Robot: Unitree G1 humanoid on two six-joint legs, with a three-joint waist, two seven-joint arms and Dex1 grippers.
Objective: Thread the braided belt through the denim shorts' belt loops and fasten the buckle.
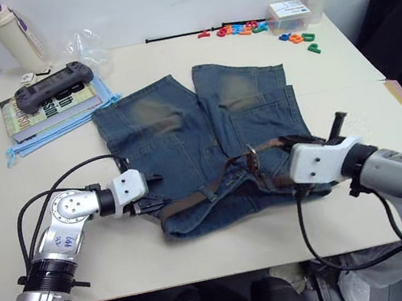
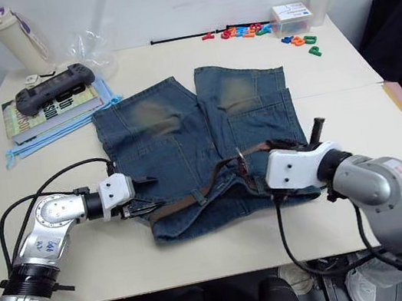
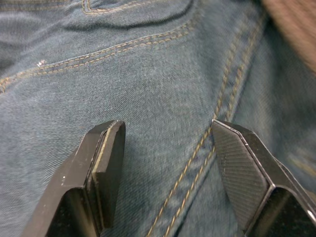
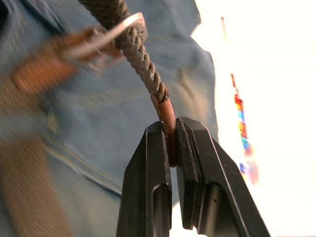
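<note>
Nearest you, the waistband of the denim shorts [image 1: 210, 157] lies along the front of the table [image 1: 203, 251], and the braided belt [image 1: 194, 197] runs across it, already through some of the belt loops [image 1: 210, 192], though how many you cannot tell. Treat the belt as limp along its length, light and grippy on the woven part, so it will sag and twist unless you keep it taut; its smooth leather tip is the stiffer place to hold, and that is where you have it. Your right gripper [image 4: 170, 148] is clamped hard on that brown tip, fingers [image 4: 148, 163] squeezed together with only the strap between them, and the woven part rises from them through the silver buckle [image 4: 106, 37], which sits lifted above the cloth near the middle of the waistband. The denim is soft and heavy enough to stay put, but it bunches, so pin it by the waistband. Your left gripper [image 3: 165, 163] stands partly open at the shorts' left edge, grasping nothing, its fingertips [image 3: 111, 148] hovering close over a stitched seam. Farther back lie a book [image 1: 54, 110], a game controller [image 1: 53, 84] and coloured toy letters [image 1: 258, 30].
</note>
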